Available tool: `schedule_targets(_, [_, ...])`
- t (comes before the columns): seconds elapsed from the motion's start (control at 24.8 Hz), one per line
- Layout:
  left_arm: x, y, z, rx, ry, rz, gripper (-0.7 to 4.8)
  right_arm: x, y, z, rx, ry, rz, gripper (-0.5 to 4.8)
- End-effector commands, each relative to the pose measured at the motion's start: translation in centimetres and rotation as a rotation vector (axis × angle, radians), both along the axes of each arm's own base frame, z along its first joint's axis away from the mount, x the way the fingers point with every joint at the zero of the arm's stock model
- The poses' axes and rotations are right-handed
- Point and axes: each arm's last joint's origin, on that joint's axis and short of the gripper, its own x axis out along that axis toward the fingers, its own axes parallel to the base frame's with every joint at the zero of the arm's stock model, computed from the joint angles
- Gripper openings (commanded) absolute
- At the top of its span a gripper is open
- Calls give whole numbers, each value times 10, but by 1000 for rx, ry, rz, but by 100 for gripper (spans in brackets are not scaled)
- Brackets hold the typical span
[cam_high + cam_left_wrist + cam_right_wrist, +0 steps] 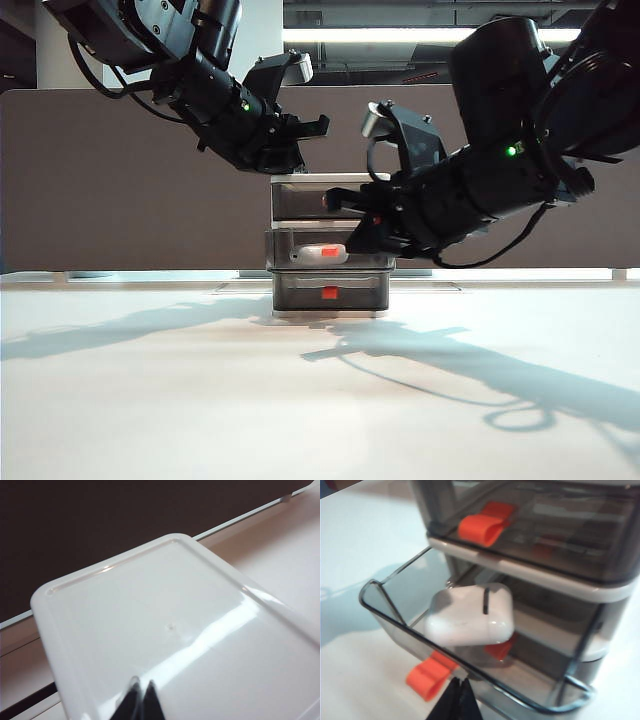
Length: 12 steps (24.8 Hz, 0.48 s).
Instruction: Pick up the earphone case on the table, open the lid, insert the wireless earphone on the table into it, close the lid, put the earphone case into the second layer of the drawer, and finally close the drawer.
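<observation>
Right wrist view: earphone case (470, 615) lies in pulled-out second layer of the drawer (390, 612); right gripper (458, 700) pinched together, empty, at its front. Left gripper (140, 702) pinched together above drawer (165, 625) top.

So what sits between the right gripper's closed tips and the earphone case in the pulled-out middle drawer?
In the right wrist view, the drawer's clear front wall and its red-orange handle tab lie between the shut right gripper and the earphone case.
</observation>
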Motion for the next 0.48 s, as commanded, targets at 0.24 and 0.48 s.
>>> schedule_targets(0.24, [-1, -1, -3, 11, 22, -3, -6, 19, 4, 5, 27, -43, -14, -5])
schedule_targets(0.48, [-1, -1, -3, 11, 23, -4, -6, 34, 10, 0, 26, -41, -18, -5])
